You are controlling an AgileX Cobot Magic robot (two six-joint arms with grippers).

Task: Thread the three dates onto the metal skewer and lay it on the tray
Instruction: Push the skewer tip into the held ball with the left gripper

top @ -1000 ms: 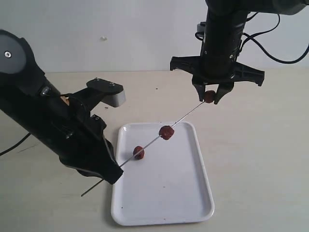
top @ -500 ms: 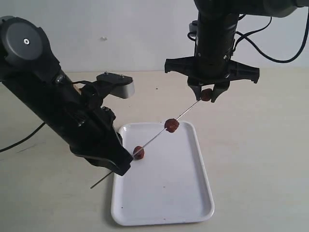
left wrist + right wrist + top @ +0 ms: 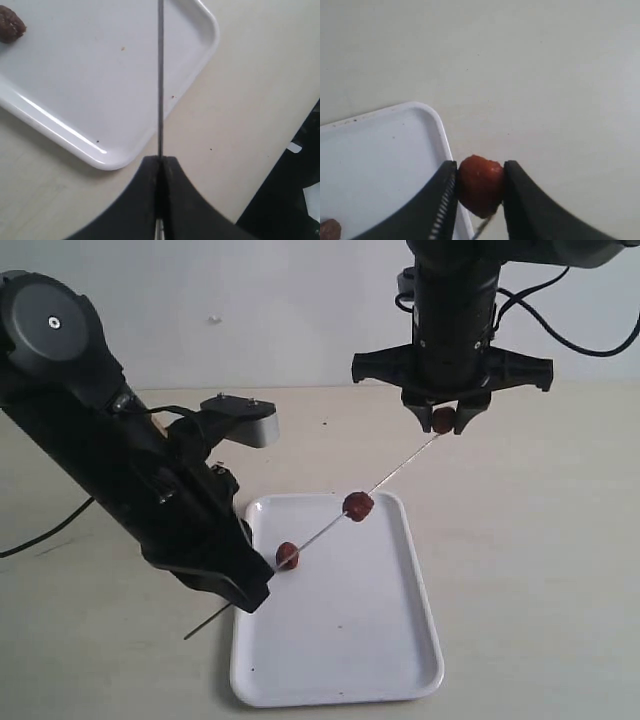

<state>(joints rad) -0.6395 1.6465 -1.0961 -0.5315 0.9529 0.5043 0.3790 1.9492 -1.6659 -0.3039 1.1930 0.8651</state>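
Exterior view: left end effector's (image 3: 254,596) clamped metal skewer (image 3: 400,465) slants up-right into right end effector's (image 3: 443,428) pinched date (image 3: 442,419).

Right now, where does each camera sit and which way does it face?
Exterior: off the arms, raised, looking down on tray, skewer, left arm, right arm.
Left wrist: behind the left gripper, shut on the skewer, looking along it over the tray.
Right wrist: behind the right gripper pinching a date, facing table and tray.
Shared: all show the tray.
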